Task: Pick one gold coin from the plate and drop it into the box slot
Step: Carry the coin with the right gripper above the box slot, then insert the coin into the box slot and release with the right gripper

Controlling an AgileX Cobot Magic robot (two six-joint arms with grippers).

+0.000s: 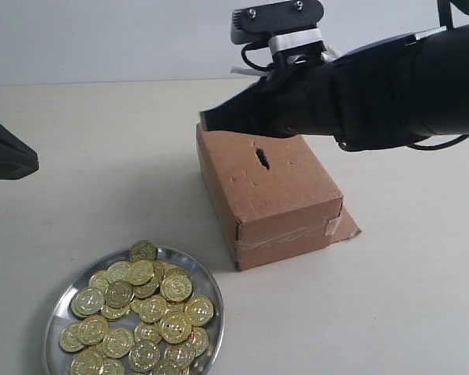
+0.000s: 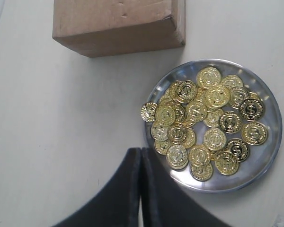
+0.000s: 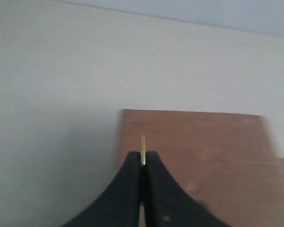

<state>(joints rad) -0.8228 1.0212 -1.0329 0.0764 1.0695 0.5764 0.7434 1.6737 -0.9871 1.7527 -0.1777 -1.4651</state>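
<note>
right end effector [image 3: 142, 158]: black fingers clamped on a gold coin [image 3: 143, 150]; coin edge-on, thin sliver poking out past the tips
right arm: comes in from 3 o'clock of the exterior view and reaches across the box's far side
right tip position: over the far-left corner of the box top, about 10 o'clock from the box slot; not over the slot; cannot tell whether it touches the cardboard
box [image 1: 277, 195]: brown cardboard, centre of the worktop [image 1: 102, 156], dimpled top
box slot [image 1: 262, 158]: short dark ragged slit in the top face, uncovered
tape [image 1: 297, 234]: clear strip across the near end of the box
flap [image 1: 348, 230]: small cardboard piece sticking out at the base, about 4 o'clock corner of the box
plate [image 1: 55, 312]: shiny round metal, 7 o'clock of the box, apart from it
coin pile [image 1: 141, 312]: many gold coins heaped and overlapping in the plate
rim coin [image 2: 149, 111]: one coin lying on the plate rim, on the side facing the box
left end effector [image 2: 140, 156]: fingers together, empty; high over the worktop, off to the side of the plate, touching no coin
</note>
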